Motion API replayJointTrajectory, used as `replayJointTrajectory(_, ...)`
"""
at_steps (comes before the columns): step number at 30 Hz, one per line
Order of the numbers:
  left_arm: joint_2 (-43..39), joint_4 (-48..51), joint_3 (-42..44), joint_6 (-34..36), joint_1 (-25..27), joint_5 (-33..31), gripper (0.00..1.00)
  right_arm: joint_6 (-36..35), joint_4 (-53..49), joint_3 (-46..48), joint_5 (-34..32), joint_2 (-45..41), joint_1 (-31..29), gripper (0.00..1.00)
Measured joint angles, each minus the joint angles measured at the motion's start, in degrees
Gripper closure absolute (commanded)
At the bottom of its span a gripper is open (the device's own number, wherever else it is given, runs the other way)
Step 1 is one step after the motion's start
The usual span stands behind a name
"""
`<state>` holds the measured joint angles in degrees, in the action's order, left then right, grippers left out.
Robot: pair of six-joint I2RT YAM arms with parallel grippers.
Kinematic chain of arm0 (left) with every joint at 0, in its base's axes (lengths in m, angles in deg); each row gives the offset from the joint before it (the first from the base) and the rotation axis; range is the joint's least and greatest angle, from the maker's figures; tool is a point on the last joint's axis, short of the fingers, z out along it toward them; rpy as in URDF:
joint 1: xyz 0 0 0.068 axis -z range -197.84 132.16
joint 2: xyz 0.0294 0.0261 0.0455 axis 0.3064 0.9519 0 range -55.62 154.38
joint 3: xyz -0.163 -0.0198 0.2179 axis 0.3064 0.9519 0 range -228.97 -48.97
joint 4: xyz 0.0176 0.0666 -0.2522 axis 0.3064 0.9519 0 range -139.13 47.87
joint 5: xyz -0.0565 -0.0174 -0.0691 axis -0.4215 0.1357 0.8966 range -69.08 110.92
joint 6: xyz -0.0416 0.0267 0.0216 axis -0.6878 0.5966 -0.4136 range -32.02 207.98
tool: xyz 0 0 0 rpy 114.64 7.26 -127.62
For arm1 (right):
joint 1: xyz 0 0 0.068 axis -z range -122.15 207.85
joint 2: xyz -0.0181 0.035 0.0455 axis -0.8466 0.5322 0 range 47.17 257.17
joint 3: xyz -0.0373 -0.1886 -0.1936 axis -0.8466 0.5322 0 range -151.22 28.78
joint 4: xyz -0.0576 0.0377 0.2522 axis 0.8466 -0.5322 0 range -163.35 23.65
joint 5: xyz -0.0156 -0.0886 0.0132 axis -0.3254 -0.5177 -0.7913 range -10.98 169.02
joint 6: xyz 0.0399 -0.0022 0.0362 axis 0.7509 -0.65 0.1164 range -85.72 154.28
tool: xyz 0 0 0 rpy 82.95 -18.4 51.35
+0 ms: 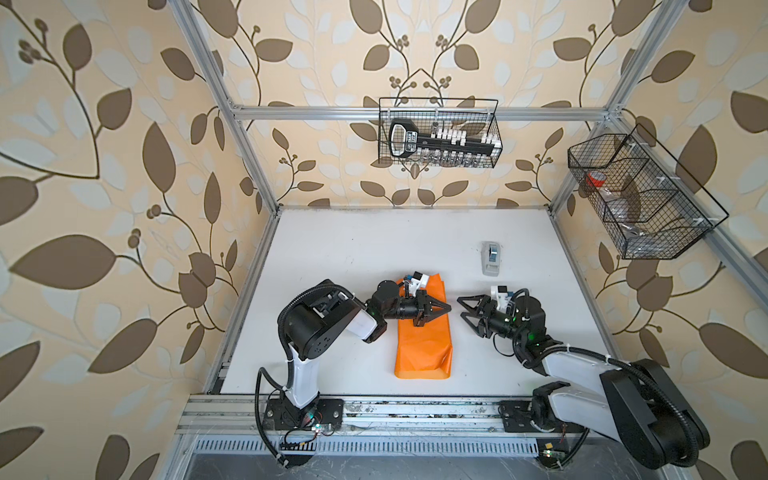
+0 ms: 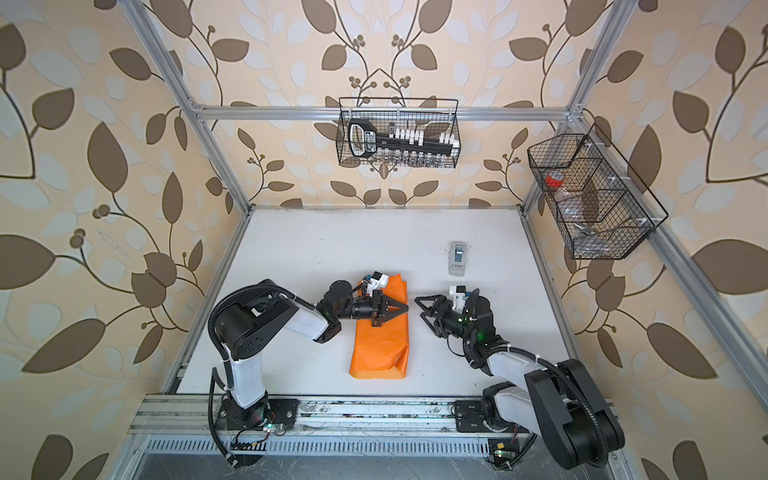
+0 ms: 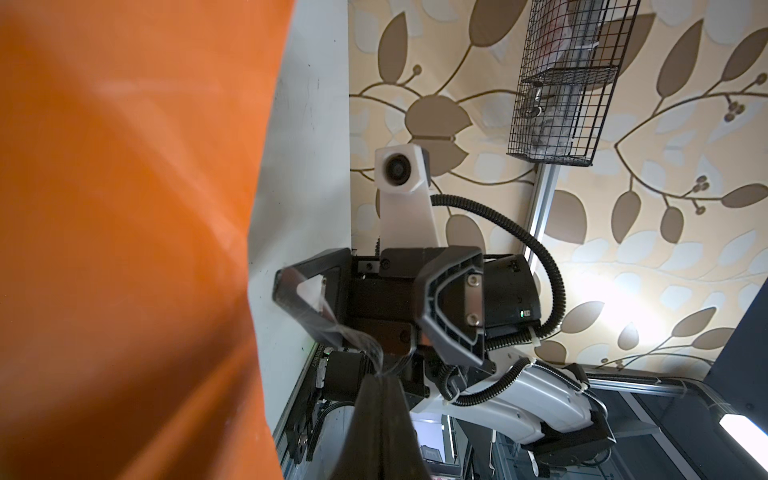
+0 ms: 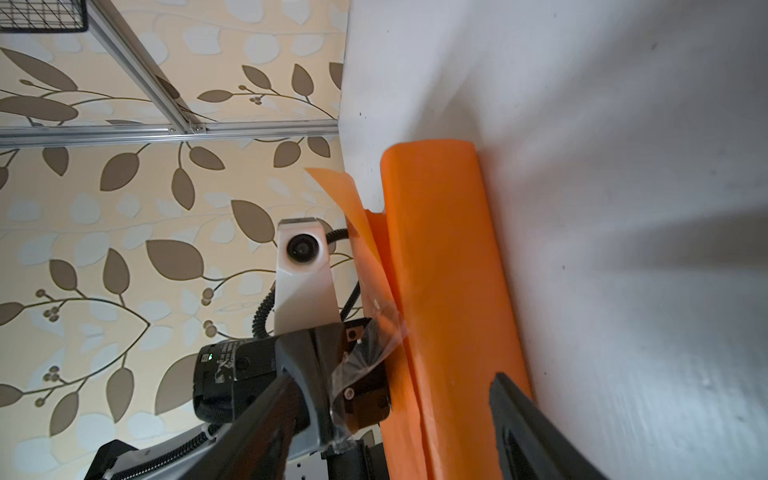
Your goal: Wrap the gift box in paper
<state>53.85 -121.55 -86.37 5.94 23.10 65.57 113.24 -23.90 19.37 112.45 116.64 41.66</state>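
The orange paper [image 1: 422, 345] [image 2: 380, 349] lies mid-table, folded over into a long bundle with one loose flap [image 4: 353, 216] standing up. The gift box is hidden. My left gripper [image 1: 448, 308] [image 3: 380, 382] hovers over the bundle's far half, pointing right, shut on a strip of clear tape [image 3: 361, 340] [image 4: 365, 361] that trails from its tips. My right gripper [image 1: 460, 308] [image 4: 392, 378] faces it tip to tip just past the paper's right edge. It is open, with nothing between its fingers.
A small grey tape dispenser [image 1: 491, 258] [image 2: 458, 258] stands behind the right gripper. A wire basket [image 1: 440, 133] hangs on the back rail and another [image 1: 640, 195] on the right frame. An aluminium rail [image 1: 374, 411] edges the table's front.
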Motion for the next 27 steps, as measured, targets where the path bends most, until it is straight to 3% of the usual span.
replayJointTrajectory(5, 0.00, 0.00, 0.00, 0.00, 0.00, 0.00, 1.00, 6.12, 8.04, 0.22, -2.93, 1.18, -4.74, 0.25)
replayJointTrajectory(11, 0.00, -0.02, 0.00, -0.02, 0.00, 0.00, 1.00, 10.03, 12.04, 0.46, -6.25, 0.17, -5.35, 0.24)
replayJointTrajectory(21, 0.00, -0.04, 0.00, -0.02, 0.00, 0.00, 1.00, 11.96, 11.13, 0.46, -7.48, -1.66, -6.51, 0.23)
replayJointTrajectory(27, 0.00, -0.04, 0.00, -0.02, 0.00, 0.00, 1.00, 11.87, 5.20, 0.59, -9.07, -7.89, -7.74, 0.21)
